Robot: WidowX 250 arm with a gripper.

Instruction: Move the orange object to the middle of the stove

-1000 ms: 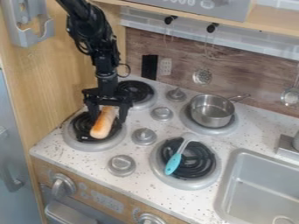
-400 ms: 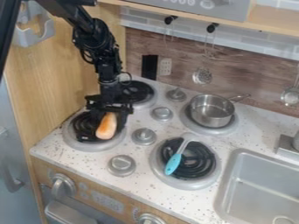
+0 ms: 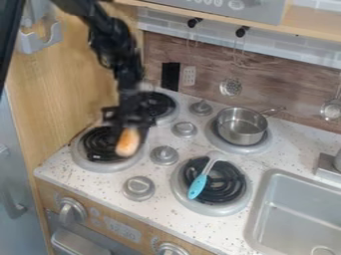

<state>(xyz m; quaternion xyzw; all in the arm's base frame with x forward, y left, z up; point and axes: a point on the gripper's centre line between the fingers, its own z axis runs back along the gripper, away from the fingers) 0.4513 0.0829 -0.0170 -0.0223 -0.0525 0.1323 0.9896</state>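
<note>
Starting at the bottom edge, a wood-look front panel [image 3: 146,236] is fitted with chunky grey knobs, with a smooth, rounded grey handle [image 3: 79,243] set under it at lower left. Above that, a white countertop [image 3: 57,172] is speckled all over with little dark flecks, and a matte grey sink [image 3: 299,214] with soft corners is sunk into it at lower right. Just below centre, a utensil [image 3: 198,185] with a turquoise head and a pale grip is laid across the black ridged coils of the front right burner [image 3: 231,182]. Over at centre left, the orange object [image 3: 128,142], long, smooth and round-ended, is seen over the right side of the front left burner [image 3: 96,144]. Its upper end is tucked into the black gripper [image 3: 128,127], which looks clamped on it, though things are pretty blurry there; whether it's been lifted clear of the coils can't be told. Farther back, a shiny, round-walled metal pot [image 3: 241,127] is parked on a burner right of centre, and more black coils are seen on the back left burner [image 3: 158,103]. Behind it all, a grainy brown backsplash [image 3: 200,55] is topped by glossy pale tiles, with a metal strainer [image 3: 230,87] hung in front. Compared with a second ago, the orange object and gripper have been shifted a bit right together, and more of the front left burner's coils are exposed.
</note>
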